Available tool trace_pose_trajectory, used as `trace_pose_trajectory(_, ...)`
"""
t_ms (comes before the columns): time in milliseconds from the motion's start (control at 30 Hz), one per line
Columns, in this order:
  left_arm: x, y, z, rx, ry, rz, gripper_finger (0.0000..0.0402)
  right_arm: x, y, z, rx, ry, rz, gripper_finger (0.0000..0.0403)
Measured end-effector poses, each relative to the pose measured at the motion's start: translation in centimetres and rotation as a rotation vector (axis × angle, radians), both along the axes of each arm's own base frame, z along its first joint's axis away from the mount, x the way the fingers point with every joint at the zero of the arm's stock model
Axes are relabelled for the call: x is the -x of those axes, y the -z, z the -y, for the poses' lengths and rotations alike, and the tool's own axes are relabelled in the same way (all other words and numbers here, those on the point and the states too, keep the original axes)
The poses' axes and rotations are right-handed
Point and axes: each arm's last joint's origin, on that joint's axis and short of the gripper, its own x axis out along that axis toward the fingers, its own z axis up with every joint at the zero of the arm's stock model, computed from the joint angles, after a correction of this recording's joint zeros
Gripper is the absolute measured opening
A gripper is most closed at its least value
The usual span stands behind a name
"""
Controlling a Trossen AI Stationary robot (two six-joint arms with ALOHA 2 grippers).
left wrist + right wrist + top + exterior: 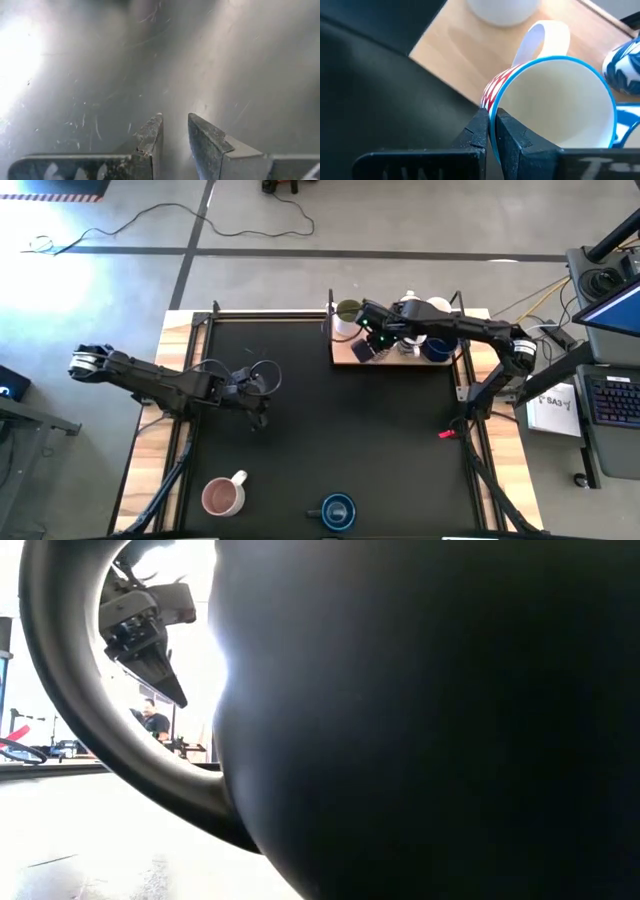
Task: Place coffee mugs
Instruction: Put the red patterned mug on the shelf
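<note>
So the biggest thing here is the black tabletop (330, 420), with a wooden tray (345, 355) parked at its far right corner that works as the stock shelf for the coffee mugs. A few of them crowd that tray: one with a green inside (348, 311), a white one (437, 307), a dark blue one (436, 349). Two more already sit along the near edge of the tabletop, a white mug with a pinkish inside (223, 497) and a dark blue mug (338, 511), well apart from each other. I'd guess that's the drop-off row.

Right arm is reaching over the tray, and its tool (491, 131) is pinched onto the rim of a white mug with a red pattern and blue lip (555, 105), one finger inside the wall and one outside. Rim grab makes sense to me, since the handle points away from the tool and neighbours crowd it. It looks tipped toward the camera, so I can't say whether it's been lifted.

Left arm is parked over the left-middle of the tabletop, its tool (175, 137) nearly clenched, with only a thin gap and nothing in it, probably just keeping out of the way.
</note>
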Motion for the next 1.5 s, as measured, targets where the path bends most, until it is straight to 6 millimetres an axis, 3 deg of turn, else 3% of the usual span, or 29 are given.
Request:
trace_pose_trajectory(533, 1.2, 0.8, -0.2, -0.010, -0.002, -0.006, 0.0071, 1.1, -0.2, 3.6, 0.071, 0.069, 0.025, 0.0013)
trace_pose_trajectory(767, 1.4, 0.9, -0.2, -0.009, -0.003, -0.007, 0.0071, 0.9, -0.3, 4.2, 0.116, 0.052, 0.036, 0.0013)
trace_pose_trajectory(1067, 1.5, 1.0, -0.2, -0.011, -0.006, -0.013, 0.0071, -0.1, 1.9, 5.0, 0.091, 0.017, -0.042, 0.0013)
trace_pose_trajectory(1500, 1.6, 0.9, -0.3, -0.012, -0.018, -0.007, 0.0071, -0.3, 2.1, 5.3, 0.097, -0.036, -0.074, 0.0013)
